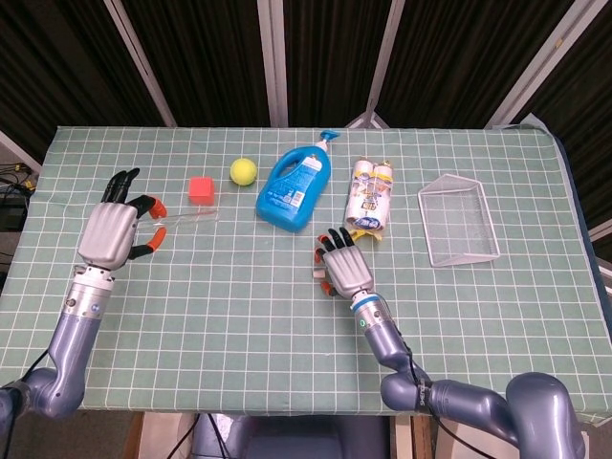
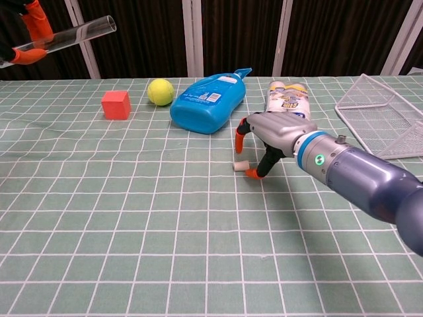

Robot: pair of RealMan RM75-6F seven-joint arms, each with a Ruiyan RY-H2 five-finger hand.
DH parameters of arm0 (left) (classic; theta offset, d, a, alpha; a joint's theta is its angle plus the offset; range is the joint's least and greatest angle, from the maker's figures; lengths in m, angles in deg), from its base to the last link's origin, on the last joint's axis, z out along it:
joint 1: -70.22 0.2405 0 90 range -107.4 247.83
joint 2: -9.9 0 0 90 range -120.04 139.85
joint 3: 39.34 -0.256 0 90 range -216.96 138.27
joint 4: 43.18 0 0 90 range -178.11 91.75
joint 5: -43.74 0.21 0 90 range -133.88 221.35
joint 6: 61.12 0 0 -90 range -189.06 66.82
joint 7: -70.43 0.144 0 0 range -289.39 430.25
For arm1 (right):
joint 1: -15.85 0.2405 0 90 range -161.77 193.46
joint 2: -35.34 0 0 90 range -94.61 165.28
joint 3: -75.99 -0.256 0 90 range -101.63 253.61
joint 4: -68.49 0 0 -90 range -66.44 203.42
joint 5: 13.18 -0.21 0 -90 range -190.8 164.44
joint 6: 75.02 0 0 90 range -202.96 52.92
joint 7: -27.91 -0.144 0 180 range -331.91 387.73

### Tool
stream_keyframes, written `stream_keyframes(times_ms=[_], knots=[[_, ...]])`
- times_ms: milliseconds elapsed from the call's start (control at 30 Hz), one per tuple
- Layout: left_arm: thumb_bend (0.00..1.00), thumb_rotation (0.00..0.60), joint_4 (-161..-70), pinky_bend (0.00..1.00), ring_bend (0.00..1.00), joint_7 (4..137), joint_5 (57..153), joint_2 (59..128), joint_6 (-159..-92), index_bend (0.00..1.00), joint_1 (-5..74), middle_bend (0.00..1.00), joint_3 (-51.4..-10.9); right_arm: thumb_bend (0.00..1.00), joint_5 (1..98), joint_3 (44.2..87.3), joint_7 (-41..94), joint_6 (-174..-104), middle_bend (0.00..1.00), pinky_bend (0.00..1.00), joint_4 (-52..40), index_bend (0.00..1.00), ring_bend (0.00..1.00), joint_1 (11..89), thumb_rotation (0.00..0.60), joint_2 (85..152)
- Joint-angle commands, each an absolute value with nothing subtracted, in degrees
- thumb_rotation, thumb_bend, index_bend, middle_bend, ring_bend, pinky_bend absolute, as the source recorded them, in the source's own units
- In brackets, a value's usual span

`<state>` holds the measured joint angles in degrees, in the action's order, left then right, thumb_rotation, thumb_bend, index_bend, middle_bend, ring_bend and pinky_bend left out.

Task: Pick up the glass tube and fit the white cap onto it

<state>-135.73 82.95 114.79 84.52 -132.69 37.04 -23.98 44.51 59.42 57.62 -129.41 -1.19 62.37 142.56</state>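
Note:
My left hand point(image 1: 117, 229) holds the clear glass tube point(image 2: 69, 36) up off the table at the far left; the tube point(image 1: 186, 220) sticks out to the right of the fingers. The small white cap point(image 2: 241, 166) lies on the green mat in the middle, just in front of the blue bottle. My right hand point(image 2: 268, 135) hovers over the cap with its fingers apart, one orange fingertip point(image 2: 252, 173) right next to it and another above it. The hand point(image 1: 342, 266) is not holding the cap. In the head view the cap shows at the left edge of the hand.
A blue detergent bottle point(image 1: 295, 184) lies behind the cap. A yellow ball point(image 1: 243, 171) and a red cube point(image 1: 201, 188) sit to the left of it. A pack of small bottles point(image 1: 370, 201) and a wire basket point(image 1: 459, 222) lie to the right.

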Motion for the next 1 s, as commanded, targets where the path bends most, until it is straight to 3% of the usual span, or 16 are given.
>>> stream_keyframes(times_ms=[33, 1000], knots=[[0.63, 0.600, -135.5, 0.00, 0.05, 82.8, 114.9, 84.6, -132.6, 0.53, 37.0, 0.51, -24.0, 0.33, 44.2, 59.5, 57.4, -129.3, 0.19, 0.04, -0.4, 0.46, 0.07, 62.6, 0.600, 143.0], [0.63, 0.600, -134.2, 0.00, 0.05, 80.7, 116.0, 84.5, -132.7, 0.53, 37.2, 0.51, -24.4, 0.39, 43.9, 59.6, 56.8, -129.8, 0.19, 0.04, 2.9, 0.49, 0.07, 63.8, 0.600, 144.8]])
